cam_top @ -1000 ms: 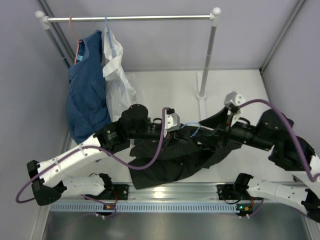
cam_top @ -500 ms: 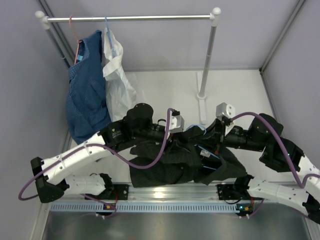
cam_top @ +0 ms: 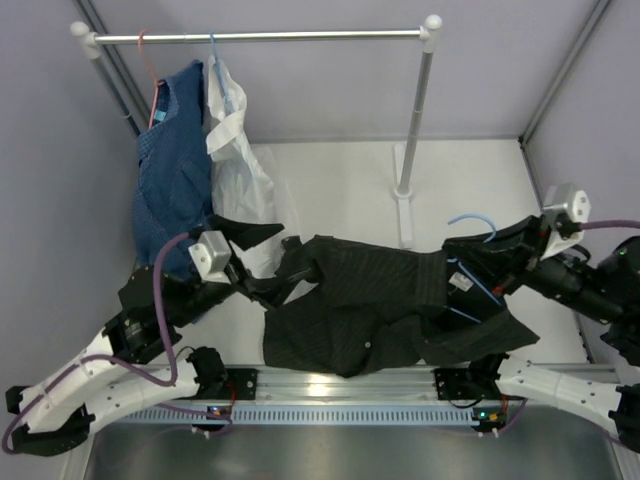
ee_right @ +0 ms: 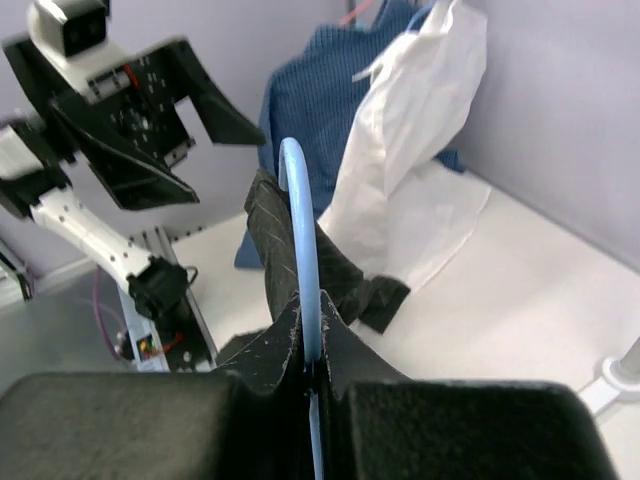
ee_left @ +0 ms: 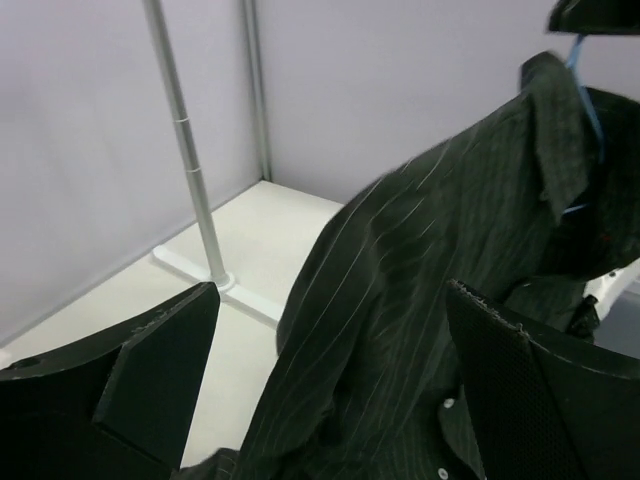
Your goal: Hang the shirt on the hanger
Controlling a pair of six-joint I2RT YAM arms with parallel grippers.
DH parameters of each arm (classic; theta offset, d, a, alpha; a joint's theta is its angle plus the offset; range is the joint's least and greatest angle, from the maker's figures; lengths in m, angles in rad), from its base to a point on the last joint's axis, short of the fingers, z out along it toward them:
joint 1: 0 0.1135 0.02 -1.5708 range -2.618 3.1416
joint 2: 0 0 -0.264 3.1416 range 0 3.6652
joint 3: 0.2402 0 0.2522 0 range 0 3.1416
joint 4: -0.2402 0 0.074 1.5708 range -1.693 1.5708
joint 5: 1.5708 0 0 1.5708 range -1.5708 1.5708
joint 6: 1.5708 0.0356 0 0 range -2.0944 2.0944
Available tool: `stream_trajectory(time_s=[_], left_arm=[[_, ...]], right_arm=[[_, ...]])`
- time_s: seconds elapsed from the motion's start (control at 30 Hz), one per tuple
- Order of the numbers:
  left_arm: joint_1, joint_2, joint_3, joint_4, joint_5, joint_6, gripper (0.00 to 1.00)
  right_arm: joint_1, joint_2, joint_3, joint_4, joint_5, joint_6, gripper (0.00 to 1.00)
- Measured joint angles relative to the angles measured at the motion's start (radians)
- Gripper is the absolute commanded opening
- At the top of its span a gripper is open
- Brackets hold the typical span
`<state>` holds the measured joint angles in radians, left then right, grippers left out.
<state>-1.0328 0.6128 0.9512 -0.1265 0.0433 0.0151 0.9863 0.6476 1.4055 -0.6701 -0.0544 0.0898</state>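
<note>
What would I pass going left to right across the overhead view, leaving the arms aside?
Blue garment → white shirt → black shirt → hanger, whose hook pokes out near the black shirt's right end.

- The shirt (cam_top: 370,310) is held up over the near middle of the counter, just behind the near edge.
- The hanger (cam_top: 470,221) is at the shirt's right end, toward the right edge, seemingly partly inside the cloth.
- The clothes rail (cam_top: 260,37) runs along the back edge.
- Two garments (cam_top: 175,190) hang at its left end, over the back-left corner.
</note>
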Motion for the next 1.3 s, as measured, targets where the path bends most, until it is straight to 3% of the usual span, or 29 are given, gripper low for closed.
stream_trajectory(time_s=[0.13, 0.27, 0.3, 0.33, 0.37, 0.4, 0.57, 0.7, 0.8, 1.3], left_arm=[[0.000, -0.084, -0.137, 0.095, -0.084, -0.038, 0.98], [0.000, -0.022, -0.262, 0.143, -0.113, -0.050, 0.97], [0.000, 0.003, -0.272, 0.149, -0.119, -0.050, 0.92], [0.000, 0.035, -0.274, 0.160, -0.128, -0.050, 0.81], [0.000, 0.072, -0.274, 0.178, -0.138, -0.050, 0.28], [0.000, 0.106, -0.272, 0.190, -0.147, -0.050, 0.02], [-0.001, 0.195, -0.264, 0.202, -0.296, -0.049, 0.00], [0.001, 0.193, -0.263, 0.193, -0.558, -0.103, 0.00], [0.016, 0.187, -0.263, 0.154, -0.680, -0.160, 0.00], [0.039, 0.257, -0.267, 0.042, -0.763, -0.397, 0.00]], right_arm=[[0.000, 0.010, 0.127, -0.057, 0.000, 0.000, 0.00], [0.000, 0.058, 0.254, -0.105, -0.041, -0.001, 0.00], [0.000, 0.069, 0.273, -0.110, -0.053, -0.001, 0.00], [0.000, 0.083, 0.293, -0.118, -0.066, -0.001, 0.00], [0.000, 0.095, 0.309, -0.127, -0.077, -0.002, 0.00], [0.000, 0.105, 0.320, -0.137, -0.083, -0.002, 0.00], [0.000, 0.118, 0.326, -0.188, -0.036, -0.013, 0.00], [0.000, 0.082, 0.283, -0.197, 0.100, -0.020, 0.00], [0.000, 0.044, 0.255, -0.199, 0.171, -0.020, 0.00], [0.009, -0.029, 0.199, -0.198, 0.288, -0.020, 0.00]])
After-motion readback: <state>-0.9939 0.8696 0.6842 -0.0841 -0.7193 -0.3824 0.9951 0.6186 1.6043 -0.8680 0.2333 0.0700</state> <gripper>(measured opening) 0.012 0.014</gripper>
